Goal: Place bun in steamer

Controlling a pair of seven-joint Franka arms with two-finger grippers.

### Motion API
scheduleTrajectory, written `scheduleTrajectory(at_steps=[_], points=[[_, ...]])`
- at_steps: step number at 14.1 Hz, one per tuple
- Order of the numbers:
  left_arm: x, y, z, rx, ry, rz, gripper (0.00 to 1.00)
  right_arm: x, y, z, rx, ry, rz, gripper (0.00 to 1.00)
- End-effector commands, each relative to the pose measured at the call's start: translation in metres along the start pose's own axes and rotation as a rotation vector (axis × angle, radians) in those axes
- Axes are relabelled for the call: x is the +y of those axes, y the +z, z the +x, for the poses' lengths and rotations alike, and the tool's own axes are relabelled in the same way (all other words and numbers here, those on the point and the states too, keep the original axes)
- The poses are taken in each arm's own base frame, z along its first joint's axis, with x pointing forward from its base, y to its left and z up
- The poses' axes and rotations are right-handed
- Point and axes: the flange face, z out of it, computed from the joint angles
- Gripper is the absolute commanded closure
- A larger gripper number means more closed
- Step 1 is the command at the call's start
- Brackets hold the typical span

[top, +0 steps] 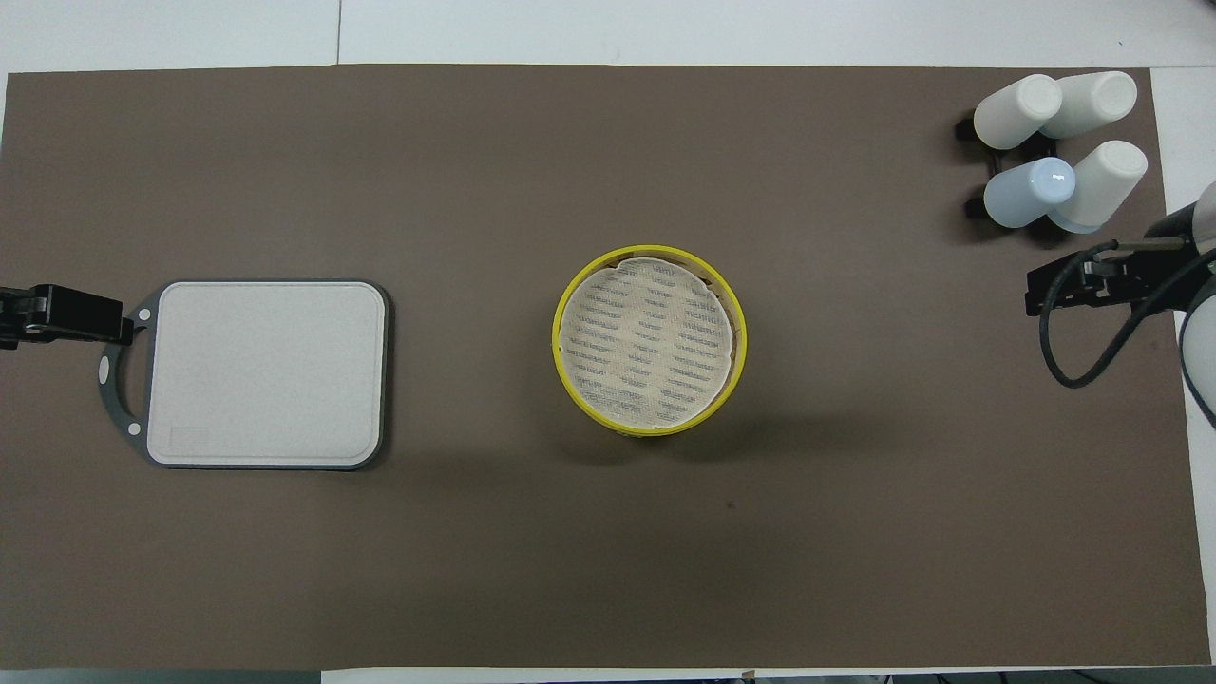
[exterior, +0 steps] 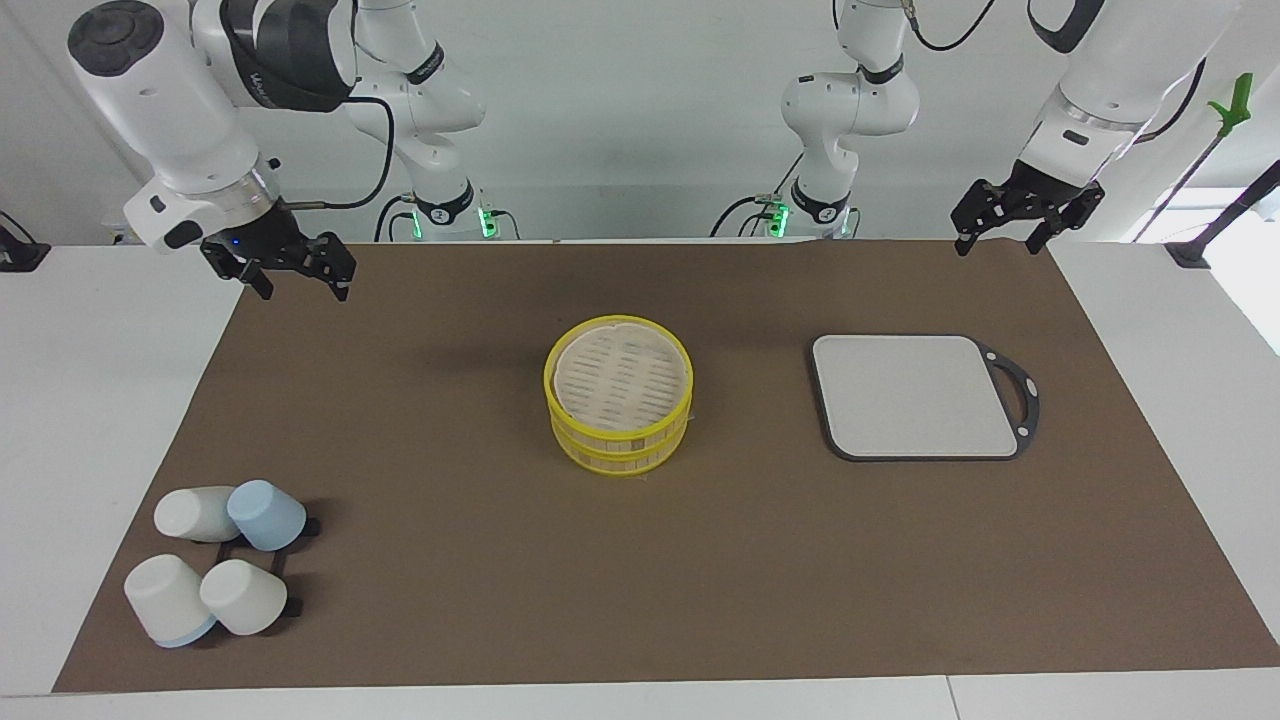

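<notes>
The steamer (exterior: 619,395) stands in the middle of the brown mat, with yellow rims stacked in two tiers and a pale liner over the slats on top; it also shows in the overhead view (top: 650,339). No bun shows in either view. My left gripper (exterior: 1000,238) hangs open and empty in the air over the mat's edge at the left arm's end, beside the grey board; it also shows in the overhead view (top: 66,315). My right gripper (exterior: 303,288) hangs open and empty over the mat's corner at the right arm's end; it also shows in the overhead view (top: 1073,285).
A grey rectangular board (exterior: 915,395) with a dark handled frame lies between the steamer and the left arm's end. Several white and blue cups (exterior: 215,565) sit on a black rack at the right arm's end, farther from the robots.
</notes>
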Motion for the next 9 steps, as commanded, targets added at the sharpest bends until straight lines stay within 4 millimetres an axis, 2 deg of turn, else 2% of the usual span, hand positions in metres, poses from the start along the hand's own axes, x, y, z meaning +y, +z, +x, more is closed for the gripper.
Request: scheduleTrajectory(at_steps=[1, 9], points=[[-0.0006, 0.0004, -0.0027, -0.004, -0.012, 0.008, 0.00, 0.0083, -0.0034, -0.0056, 0.012, -0.013, 0.020, 0.00], [0.0001, 0.0009, -0.0035, -0.004, -0.011, 0.008, 0.00, 0.0077, -0.0041, -0.0043, 0.020, -0.010, 0.018, 0.00]])
